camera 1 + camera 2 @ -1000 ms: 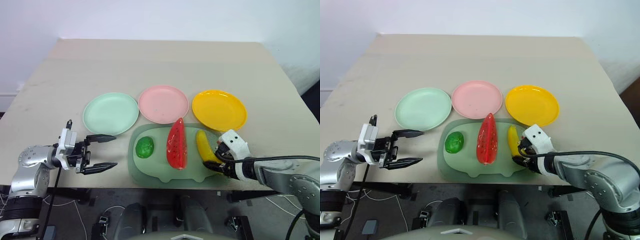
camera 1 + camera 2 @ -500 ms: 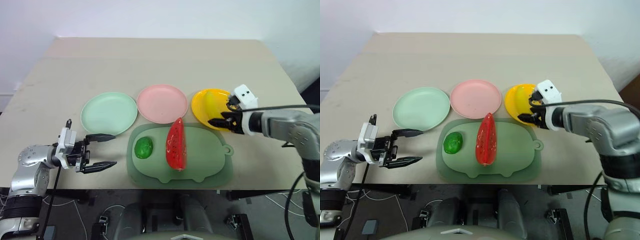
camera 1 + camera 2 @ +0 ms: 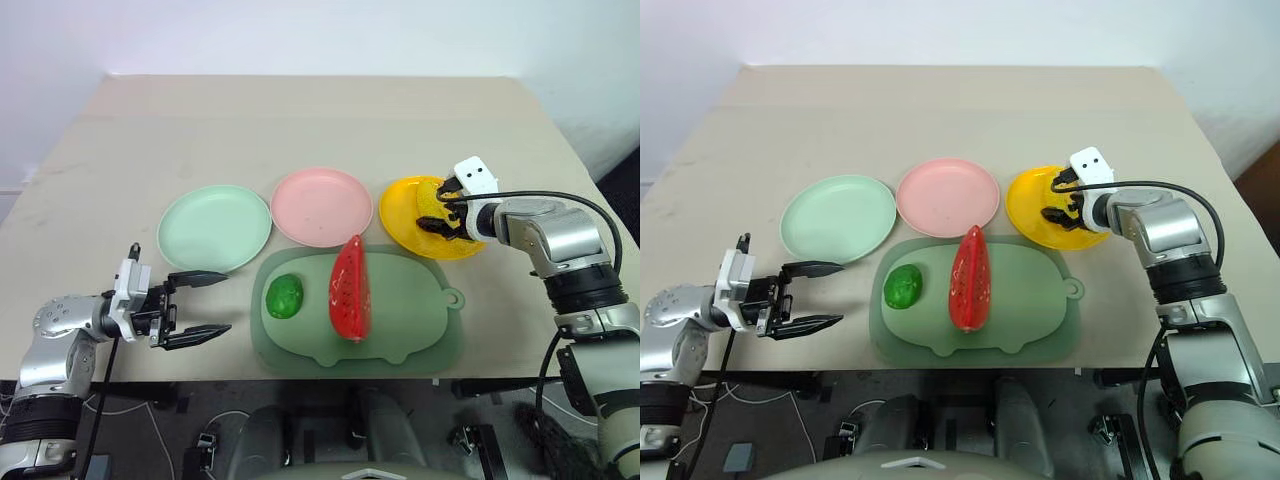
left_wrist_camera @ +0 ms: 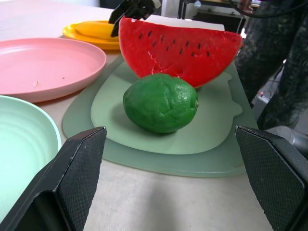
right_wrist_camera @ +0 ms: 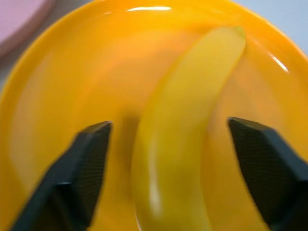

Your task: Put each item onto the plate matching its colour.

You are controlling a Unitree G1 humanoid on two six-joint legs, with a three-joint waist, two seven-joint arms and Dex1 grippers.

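Seemingly the banana (image 5: 187, 139) has just been set down on the yellow plate (image 3: 400, 215), the right pincer (image 3: 447, 205) spread wide above it; beside that plate the watermelon wedge (image 3: 351, 291) is to be gripped next.

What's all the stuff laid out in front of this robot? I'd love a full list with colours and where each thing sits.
table: one, beige, under everything.
plates: three in a row; mint green on the left, pale pink in the middle, yellow on the right.
mat: one, grey-green, animal-shaped, in front of the plates.
banana: one, yellow, lying in the yellow plate.
watermelon wedge: one, red with black seeds, on the mat.
round fruit: one, green, on the mat, left of the wedge.
left gripper: black fingers, open, left of the mat.
right gripper: black fingers, open, over the yellow plate, straddling the banana.
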